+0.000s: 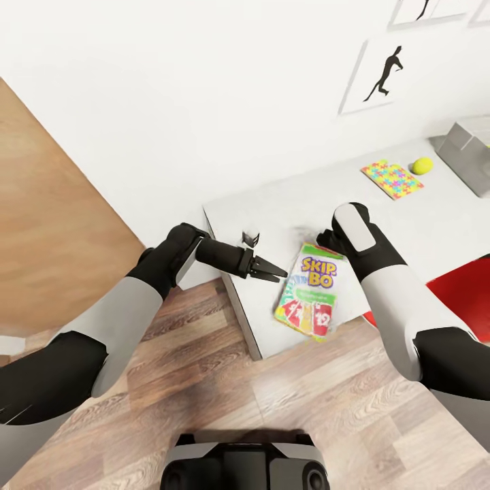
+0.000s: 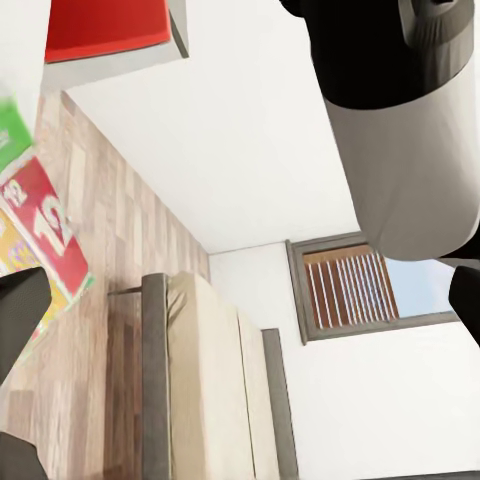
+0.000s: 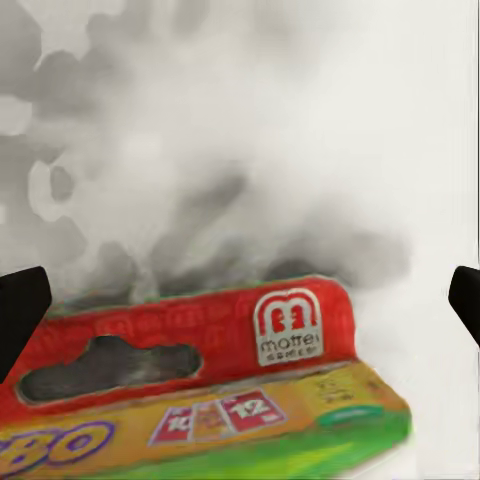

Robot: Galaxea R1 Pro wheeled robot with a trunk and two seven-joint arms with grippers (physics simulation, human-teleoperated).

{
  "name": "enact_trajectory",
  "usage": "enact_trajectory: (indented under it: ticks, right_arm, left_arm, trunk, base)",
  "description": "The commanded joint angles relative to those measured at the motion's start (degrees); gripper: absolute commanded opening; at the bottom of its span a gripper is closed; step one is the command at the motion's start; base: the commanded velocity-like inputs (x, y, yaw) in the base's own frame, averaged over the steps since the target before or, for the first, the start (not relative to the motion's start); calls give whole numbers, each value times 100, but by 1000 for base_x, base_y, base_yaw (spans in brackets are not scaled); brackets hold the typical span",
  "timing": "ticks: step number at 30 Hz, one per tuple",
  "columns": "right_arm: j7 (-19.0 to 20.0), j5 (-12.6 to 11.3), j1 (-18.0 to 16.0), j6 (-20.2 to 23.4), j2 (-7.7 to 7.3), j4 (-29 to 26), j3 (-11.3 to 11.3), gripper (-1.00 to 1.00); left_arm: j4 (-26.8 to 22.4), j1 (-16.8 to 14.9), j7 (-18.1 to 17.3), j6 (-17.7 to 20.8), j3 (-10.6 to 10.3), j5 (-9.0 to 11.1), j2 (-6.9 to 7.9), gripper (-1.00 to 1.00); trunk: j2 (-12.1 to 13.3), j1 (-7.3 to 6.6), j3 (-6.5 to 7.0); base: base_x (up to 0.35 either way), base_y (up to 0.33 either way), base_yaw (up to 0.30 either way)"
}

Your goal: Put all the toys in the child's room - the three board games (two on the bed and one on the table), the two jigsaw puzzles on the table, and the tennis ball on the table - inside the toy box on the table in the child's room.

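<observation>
A green-and-red SKIP-BO board game (image 1: 307,291) lies flat on the table (image 1: 286,211) near its front edge. My left gripper (image 1: 273,272) hovers just beside the box's left side, open and holding nothing; the left wrist view shows part of the box (image 2: 40,230). My right wrist (image 1: 350,235) is over the box's far end. In the right wrist view the right gripper (image 3: 240,305) is wide open above the box's red top edge (image 3: 200,345). Farther along the table lie a jigsaw puzzle (image 1: 391,178), the tennis ball (image 1: 422,165) and the toy box (image 1: 469,153).
A small dark object (image 1: 250,238) stands on the table behind my left gripper. A red seat (image 1: 463,292) sits at the table's right front. A wooden panel (image 1: 47,224) rises at left. The left wrist view shows the bed (image 2: 200,390) and brown shutters (image 2: 350,285).
</observation>
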Motion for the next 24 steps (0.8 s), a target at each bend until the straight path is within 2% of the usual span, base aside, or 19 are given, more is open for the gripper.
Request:
enact_trajectory:
  ticks: [1,24]
  right_arm:
    - [-46,-58,-4,33,-9,26,31,100]
    - [-46,-54,-4,26,24,83,23,100]
  left_arm:
    - [4,-7,-8,61,-21,31,3,100]
    - [13,-7,-8,61,-17,29,12,100]
  trunk:
    - [-9,3,-8]
    - [-9,3,-8]
  base:
    - [-46,0,0]
    - [-17,13,0]
